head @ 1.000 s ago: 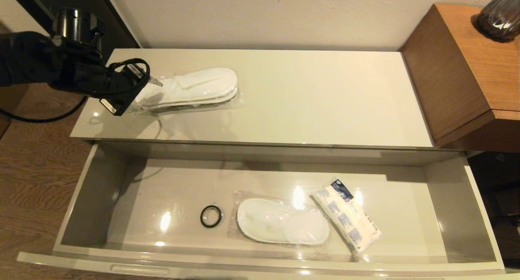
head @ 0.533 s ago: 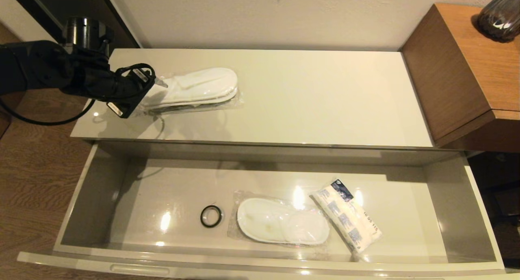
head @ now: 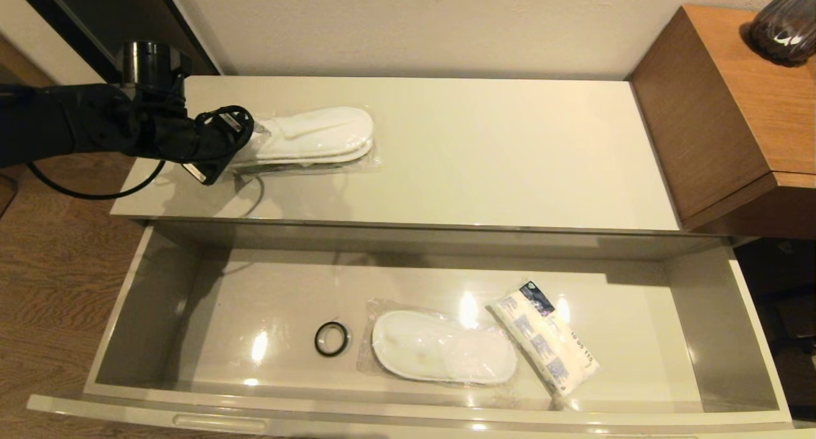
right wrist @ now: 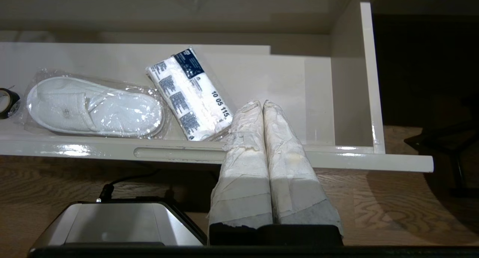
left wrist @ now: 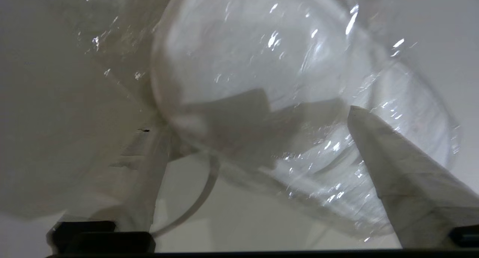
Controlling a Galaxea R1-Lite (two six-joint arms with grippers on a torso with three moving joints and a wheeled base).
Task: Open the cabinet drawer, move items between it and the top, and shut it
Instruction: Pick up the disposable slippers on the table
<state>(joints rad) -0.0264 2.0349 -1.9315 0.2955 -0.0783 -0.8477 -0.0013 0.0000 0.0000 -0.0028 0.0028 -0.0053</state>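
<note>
The cabinet drawer (head: 153,299) stands pulled fully out. Inside it lie a wrapped pair of white slippers (head: 443,356) and a tissue pack (head: 548,346) with blue prints. A second wrapped pair of slippers (head: 306,136) rests on the top (head: 478,158), at its left. My left gripper (head: 245,139) is at that pair's near end, open. In the left wrist view its fingers (left wrist: 396,175) stand either side of the slippers (left wrist: 243,63) and crinkled wrap. My right gripper (right wrist: 262,104) is shut on nothing, low in front of the drawer front (right wrist: 336,158).
A small black ring (head: 331,339) lies in the drawer left of the slippers. A taller brown wooden unit (head: 733,120) with a dark vase (head: 784,21) stands right of the cabinet. A wall runs behind the top.
My left arm has moved right along the top, bringing the open gripper down around the end of the wrapped slippers. The slippers and drawer contents have not shifted.
</note>
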